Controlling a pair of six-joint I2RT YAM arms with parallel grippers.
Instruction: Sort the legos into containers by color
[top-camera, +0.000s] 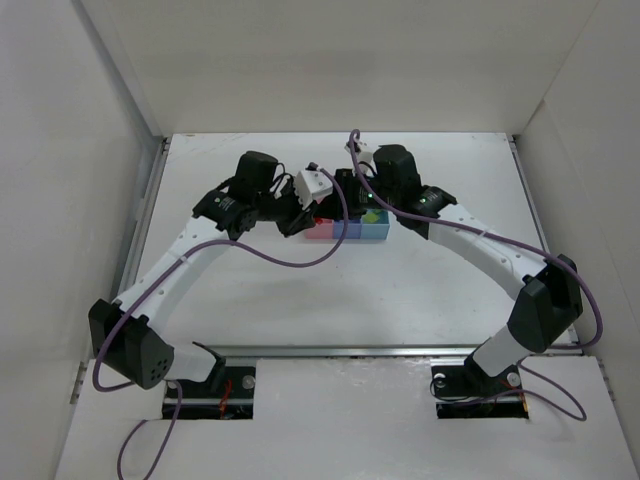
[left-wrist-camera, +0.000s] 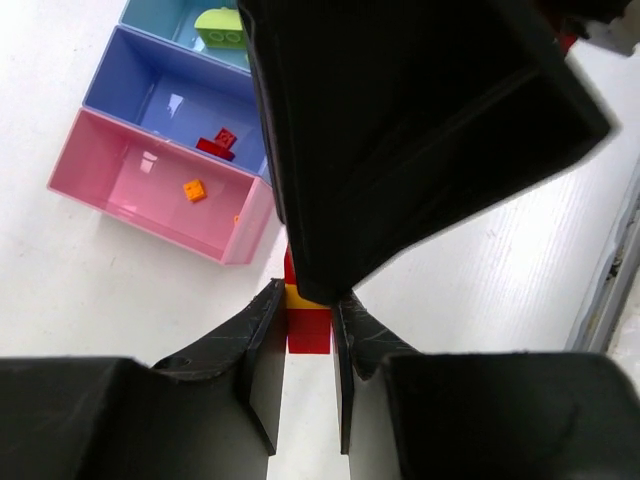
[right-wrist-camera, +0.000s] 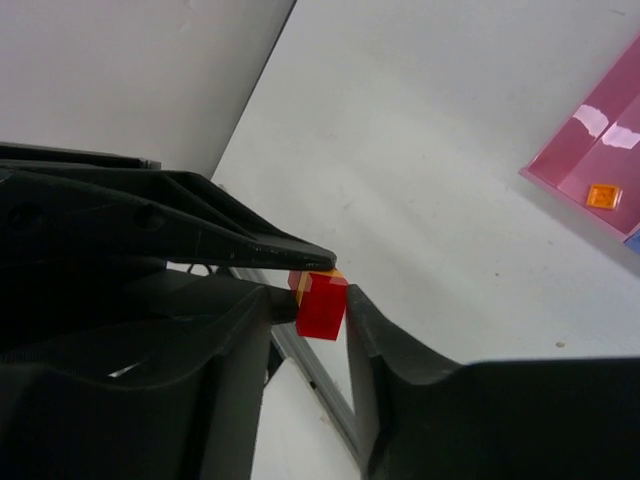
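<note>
We find the left gripper (left-wrist-camera: 308, 300) clamped on a red-and-yellow brick stack (left-wrist-camera: 308, 332), near the pink bin (left-wrist-camera: 100, 195). The right gripper (right-wrist-camera: 310, 295) is closing on the stack's other red end. We recommend a straight, steady pull-apart, with neither grip loosened.

In the top view both wrists (top-camera: 318, 184) overhang the containers (top-camera: 376, 236), whose bricks (top-camera: 370, 214) are too small to tell. From the left wrist, the right gripper (left-wrist-camera: 320, 285) hides one end of the blue bin (left-wrist-camera: 150, 95) and the edge-cut cyan bin (left-wrist-camera: 165, 15), half the yellow-green brick (left-wrist-camera: 222, 25), and the top of the brick stack (left-wrist-camera: 308, 325) beside the pink bin (left-wrist-camera: 130, 190). Whether its fingers press the stack cannot be told.
</note>
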